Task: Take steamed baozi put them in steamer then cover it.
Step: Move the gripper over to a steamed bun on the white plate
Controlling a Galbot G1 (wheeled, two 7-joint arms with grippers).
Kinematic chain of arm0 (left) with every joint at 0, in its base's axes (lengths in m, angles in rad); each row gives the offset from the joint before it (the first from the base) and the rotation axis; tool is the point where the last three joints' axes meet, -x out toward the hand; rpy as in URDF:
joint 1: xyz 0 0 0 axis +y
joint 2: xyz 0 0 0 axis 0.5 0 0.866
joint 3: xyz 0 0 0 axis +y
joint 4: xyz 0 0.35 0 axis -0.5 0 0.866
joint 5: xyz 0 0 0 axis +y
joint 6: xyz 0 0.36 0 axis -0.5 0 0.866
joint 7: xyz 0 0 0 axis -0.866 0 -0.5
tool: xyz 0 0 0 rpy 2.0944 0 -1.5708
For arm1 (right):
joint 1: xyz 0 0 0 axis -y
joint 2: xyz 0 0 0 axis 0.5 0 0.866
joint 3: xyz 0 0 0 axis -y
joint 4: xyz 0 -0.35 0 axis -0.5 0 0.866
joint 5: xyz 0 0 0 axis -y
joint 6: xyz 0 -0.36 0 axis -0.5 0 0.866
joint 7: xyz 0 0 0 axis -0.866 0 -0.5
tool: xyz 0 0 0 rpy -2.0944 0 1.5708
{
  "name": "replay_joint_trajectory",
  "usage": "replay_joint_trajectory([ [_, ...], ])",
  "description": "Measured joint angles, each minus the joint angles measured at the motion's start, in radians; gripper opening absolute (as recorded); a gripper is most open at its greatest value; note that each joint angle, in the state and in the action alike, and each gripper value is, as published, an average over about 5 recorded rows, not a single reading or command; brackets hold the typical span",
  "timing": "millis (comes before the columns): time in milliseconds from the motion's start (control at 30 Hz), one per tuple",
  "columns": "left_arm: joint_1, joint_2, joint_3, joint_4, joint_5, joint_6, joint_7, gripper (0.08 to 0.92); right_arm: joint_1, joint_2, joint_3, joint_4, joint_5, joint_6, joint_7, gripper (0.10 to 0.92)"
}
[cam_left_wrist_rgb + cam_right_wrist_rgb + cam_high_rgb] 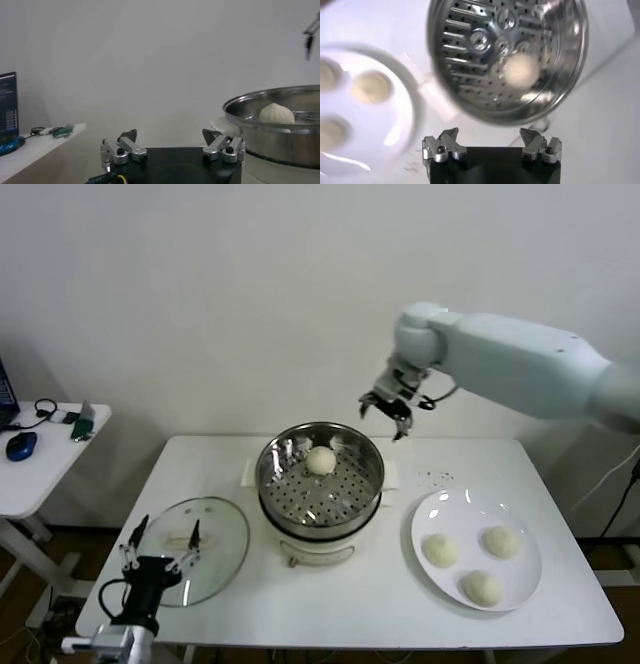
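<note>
White table (330, 604) held a flat white plate (445, 514); side desk (45, 459) had a blue mouse (20, 446) and cable (45, 408).

In the right wrist view the steamer (507, 60) and plate (395, 135) are smeared; the plate runs off the edge, as does the left wrist view's steamer (280, 131)

No legible text, label or number anywhere.

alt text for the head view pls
One cream-white dough bun sits in a shiny steel steamer basket at table centre, the open right gripper raised behind it. Three buns wait on a white plate; the open left gripper hangs by the glass lid.
</note>
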Motion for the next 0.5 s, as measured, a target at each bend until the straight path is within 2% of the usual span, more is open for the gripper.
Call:
replay_joint_trajectory([
  [233, 0.003, 0.009, -0.001, -0.014, -0.003, 0.003, 0.003, 0.823, -0.086, -0.197, 0.004, 0.112, 0.073, -0.151, 0.043, 0.823],
  [500, 0.009, 0.007, -0.001, -0.010, -0.004, -0.001, 0.004, 0.823, -0.268, -0.329, 0.087, 0.184, 0.054, -0.238, 0.060, 0.823],
])
